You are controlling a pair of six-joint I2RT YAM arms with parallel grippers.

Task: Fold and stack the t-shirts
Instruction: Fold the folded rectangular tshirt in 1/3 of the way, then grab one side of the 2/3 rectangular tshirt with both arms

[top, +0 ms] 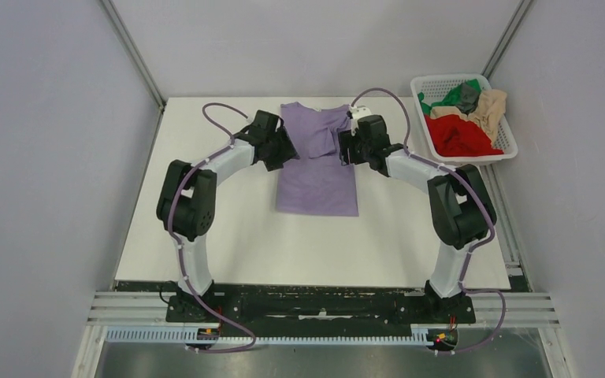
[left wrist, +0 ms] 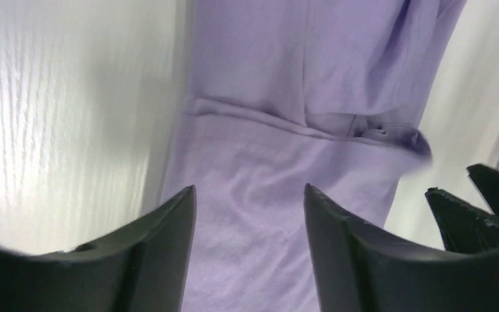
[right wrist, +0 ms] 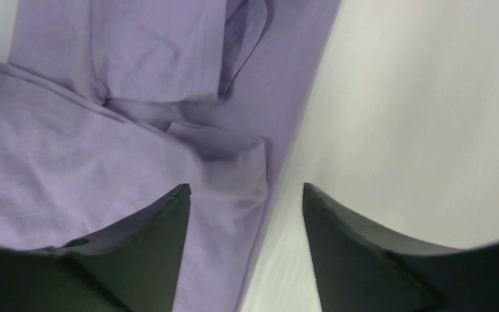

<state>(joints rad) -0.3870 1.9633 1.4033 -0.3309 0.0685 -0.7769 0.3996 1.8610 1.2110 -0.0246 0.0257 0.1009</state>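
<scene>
A purple t-shirt point(top: 317, 169) lies flat on the white table point(top: 205, 228), narrowed lengthwise with both sleeves folded inward. My left gripper point(top: 287, 150) is open over its left edge; the left wrist view shows purple cloth point(left wrist: 279, 84) between the spread fingers point(left wrist: 169, 227), nothing held. My right gripper point(top: 345, 148) is open over the shirt's right edge; the right wrist view shows the shirt's edge point(right wrist: 234, 195) and bare table between the fingers point(right wrist: 162, 221). The right gripper's fingers also show in the left wrist view point(left wrist: 474, 214).
A white basket point(top: 504, 148) at the table's back right holds several crumpled shirts: red point(top: 458, 135), green point(top: 445, 96), grey and beige. White walls close in the table on the left, back and right.
</scene>
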